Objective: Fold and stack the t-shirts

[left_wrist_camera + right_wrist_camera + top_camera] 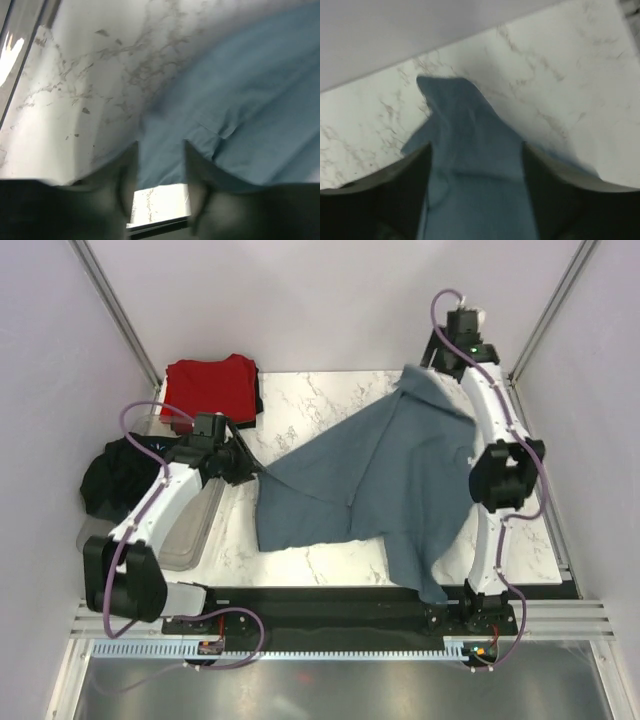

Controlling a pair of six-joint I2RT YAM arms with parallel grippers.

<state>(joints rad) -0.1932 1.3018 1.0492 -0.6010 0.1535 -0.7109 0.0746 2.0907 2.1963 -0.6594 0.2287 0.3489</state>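
The slate blue-grey t-shirt [370,480] lies spread diagonally over the marble table, its near right part hanging over the front edge. My left gripper [248,470] is opening at its left corner, pulled to a taut point; in the left wrist view the cloth [250,90] fills the gap at the gripper [160,150]. My right gripper [425,372] is opening at the far right corner; the cloth [470,115] bunches at the gripper [475,150]. The red t-shirt [210,388] lies folded at the back left. The black t-shirt [112,480] is crumpled at the left.
A clear grey plastic tray [192,530] sits at the left under my left arm. White walls close in the back and sides. Bare marble [320,400] shows between the red shirt and the blue-grey one.
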